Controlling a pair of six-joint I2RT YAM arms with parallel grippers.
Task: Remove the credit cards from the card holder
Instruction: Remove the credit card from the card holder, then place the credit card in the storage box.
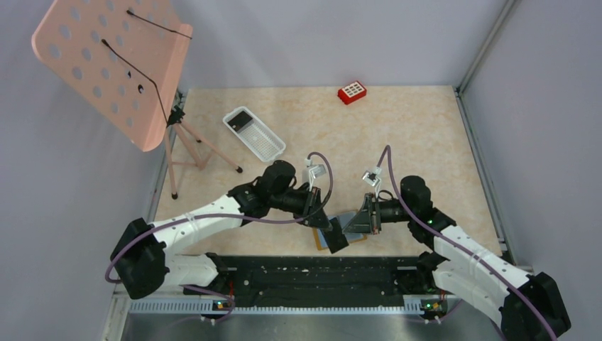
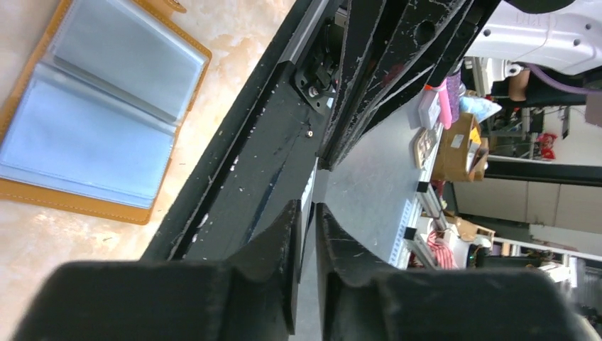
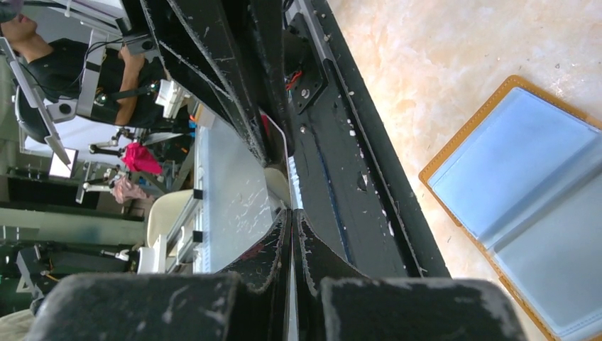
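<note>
The tan card holder [image 1: 349, 226] lies open and flat near the table's front edge, its light blue sleeves facing up. It also shows in the left wrist view [image 2: 92, 121] and in the right wrist view [image 3: 532, 206]. My left gripper [image 1: 332, 234] hovers at the holder's left side. Its jaws [image 2: 309, 213] stand almost closed, with a thin dark credit card [image 2: 307, 245] edge-on between them. The card shows as a dark patch from above [image 1: 338, 241]. My right gripper [image 1: 367, 217] is at the holder's right side, shut and empty [image 3: 292, 217]. Another dark card [image 1: 242, 118] lies in the white tray.
The white mesh tray [image 1: 273, 149] lies at the back left. A red block [image 1: 351, 91] sits at the far edge. A pink perforated board [image 1: 113, 64] on a tripod stand [image 1: 206, 153] stands at the left. A black rail [image 1: 312, 266] runs along the near edge.
</note>
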